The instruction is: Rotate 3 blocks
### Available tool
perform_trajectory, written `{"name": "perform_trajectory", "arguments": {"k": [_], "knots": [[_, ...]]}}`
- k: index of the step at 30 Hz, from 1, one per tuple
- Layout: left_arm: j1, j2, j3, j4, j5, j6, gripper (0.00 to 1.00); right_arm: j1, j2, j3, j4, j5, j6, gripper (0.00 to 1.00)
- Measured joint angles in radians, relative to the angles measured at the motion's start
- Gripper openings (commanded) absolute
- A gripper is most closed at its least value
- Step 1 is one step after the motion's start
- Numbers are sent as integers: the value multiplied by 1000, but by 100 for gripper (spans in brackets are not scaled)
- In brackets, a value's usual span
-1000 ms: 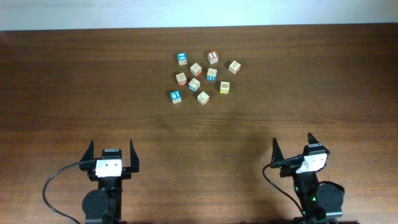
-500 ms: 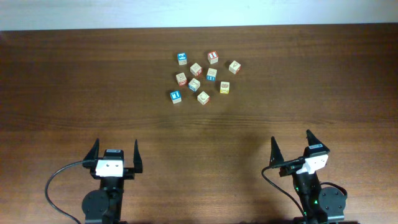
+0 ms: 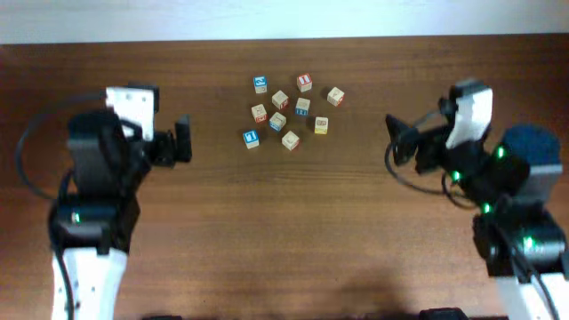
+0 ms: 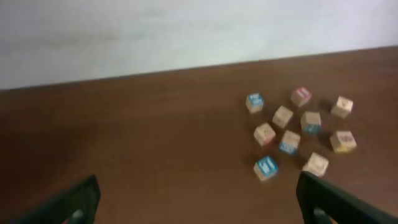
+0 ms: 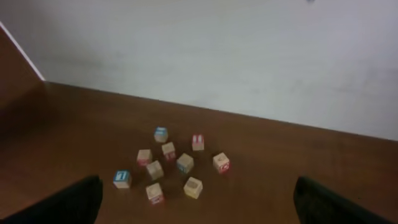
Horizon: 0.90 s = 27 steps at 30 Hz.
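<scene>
Left claw (image 4: 199, 205) gapes wide with nothing in it. Right claw (image 5: 199, 204) is the same, jaws spread and bare. Within the last second both have lifted from a folded rest at 6 o'clock and swung forward. They now flank the cluster of cubes (image 3: 280, 99) from 9 and 3 o'clock, well apart from it. The cubes have not shifted on the surface (image 3: 284, 222). The far blue block (image 3: 260, 84) sits at the cluster's 11 o'clock, the near blue block (image 3: 251, 138) at 8 and the yellow-print block (image 3: 321, 125) at 4. I judge this the opening reach, with rotation of both claws already begun.
</scene>
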Motion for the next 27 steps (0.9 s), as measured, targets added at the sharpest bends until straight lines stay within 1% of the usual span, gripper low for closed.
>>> {"name": "perform_trajectory", "arguments": {"k": [1, 2, 3, 4, 5, 6, 7, 8, 9, 10, 11, 12, 14, 15, 18, 20, 21, 23, 25, 27], "knots": [[0, 55, 66, -65, 2, 0, 99, 0, 35, 43, -37, -12, -1, 98], [0, 103, 133, -126, 4, 0, 99, 0, 141, 148, -101, -41, 0, 98], [0, 201, 248, -177, 4, 0, 99, 0, 227, 219, -128, -67, -1, 98], [0, 240, 295, -246, 5, 0, 99, 0, 285, 279, -209, -87, 0, 98], [0, 310, 388, -327, 14, 0, 99, 0, 394, 393, -278, -105, -5, 98], [0, 357, 446, -357, 21, 0, 99, 5, 487, 480, -337, -115, -17, 98], [0, 450, 547, -431, 33, 0, 99, 26, 596, 559, -385, -119, -42, 98], [0, 504, 584, -462, 38, 0, 99, 53, 673, 596, -433, -121, -58, 98], [0, 533, 592, -463, 42, 0, 99, 89, 753, 651, -420, -124, -63, 98], [0, 566, 596, -464, 45, 0, 99, 135, 846, 670, -388, -128, -65, 98], [0, 589, 596, -468, 47, 0, 99, 159, 903, 670, -364, -132, -64, 98], [0, 602, 596, -469, 49, 0, 99, 170, 959, 669, -315, -135, -25, 86], [0, 603, 596, -476, 56, 0, 99, 173, 1033, 669, -264, -122, 80, 78], [0, 603, 596, -478, 59, 0, 99, 176, 1049, 669, -262, -87, 138, 76], [0, 603, 596, -480, 76, 0, 99, 222, 1128, 669, -253, 135, 306, 73], [0, 603, 596, -482, 79, 0, 99, 271, 1151, 669, -252, 240, 364, 72], [0, 603, 596, -483, 79, 0, 99, 296, 1156, 669, -251, 273, 381, 72], [0, 603, 596, -483, 79, 0, 99, 329, 1188, 670, -253, 305, 431, 66], [0, 603, 596, -483, 79, 0, 99, 335, 1225, 670, -257, 322, 455, 61], [0, 603, 596, -483, 82, 0, 99, 335, 1244, 670, -257, 364, 466, 59]]}}
